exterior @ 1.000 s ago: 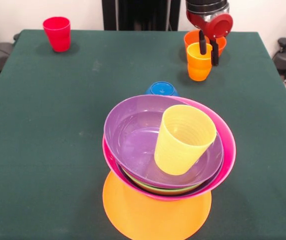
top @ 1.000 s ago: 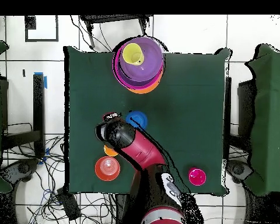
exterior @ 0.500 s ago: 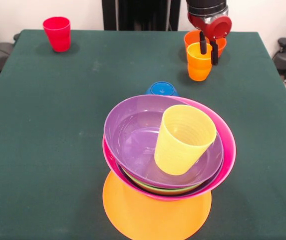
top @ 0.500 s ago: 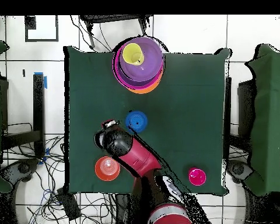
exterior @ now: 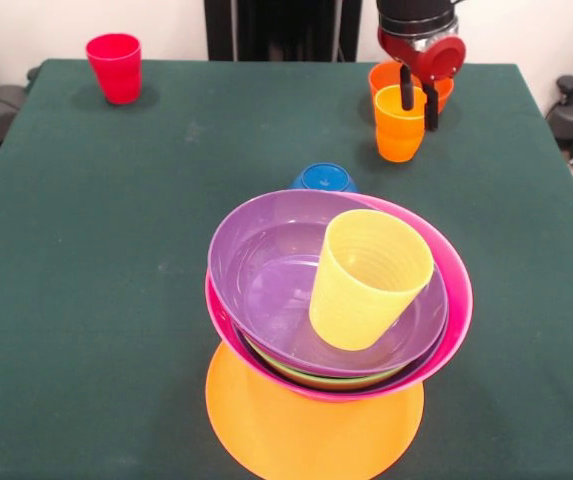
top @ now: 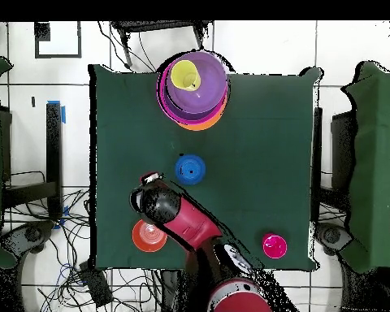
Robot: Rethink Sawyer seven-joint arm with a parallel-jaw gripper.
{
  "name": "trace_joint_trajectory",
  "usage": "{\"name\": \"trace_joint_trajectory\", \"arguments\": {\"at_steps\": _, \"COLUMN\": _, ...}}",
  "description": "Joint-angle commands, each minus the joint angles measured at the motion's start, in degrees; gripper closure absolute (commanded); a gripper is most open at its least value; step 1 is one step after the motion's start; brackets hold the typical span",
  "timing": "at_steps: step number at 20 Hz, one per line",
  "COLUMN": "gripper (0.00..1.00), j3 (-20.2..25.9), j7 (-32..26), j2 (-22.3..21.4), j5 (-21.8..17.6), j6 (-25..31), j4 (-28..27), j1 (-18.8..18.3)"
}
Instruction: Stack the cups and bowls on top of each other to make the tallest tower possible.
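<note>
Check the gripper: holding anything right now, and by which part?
The gripper holds nothing; it is open above and beside the small orange-yellow plastic cup: neither of the black fingers is inside the mouth yet. The cup is not lifted.

The surface (exterior: 86, 250) is dark green. On it the tower (exterior: 336, 330) shows an orange base, then pink, lime green and purple bowls, with a translucent yellow cup (exterior: 368, 278) on top. Behind the tower is a blue bowl (exterior: 323, 178), farther a red cup (exterior: 114, 66), an orange-yellow cup (exterior: 398, 125) and a red-orange bowl (exterior: 381, 76). The fingers (exterior: 432, 105) are black.
</note>
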Motion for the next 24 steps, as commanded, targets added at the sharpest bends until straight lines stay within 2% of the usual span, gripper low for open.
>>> {"name": "trace_joint_trajectory", "arguments": {"at_steps": 1, "gripper": 0.00, "j3": 6.5, "j7": 9.7, "j2": 6.2, "j5": -4.0, "j6": -6.8, "j4": 2.6, "j1": -2.5}}
{"name": "trace_joint_trajectory", "arguments": {"at_steps": 11, "gripper": 0.00, "j3": 8.2, "j7": 9.5, "j2": 11.9, "j5": -6.9, "j6": -10.3, "j4": 0.1, "j1": -4.8}}
{"name": "trace_joint_trajectory", "arguments": {"at_steps": 24, "gripper": 0.00, "j3": 6.7, "j7": 9.0, "j2": 10.8, "j5": -7.1, "j6": -8.4, "j4": -0.2, "j1": -4.4}}
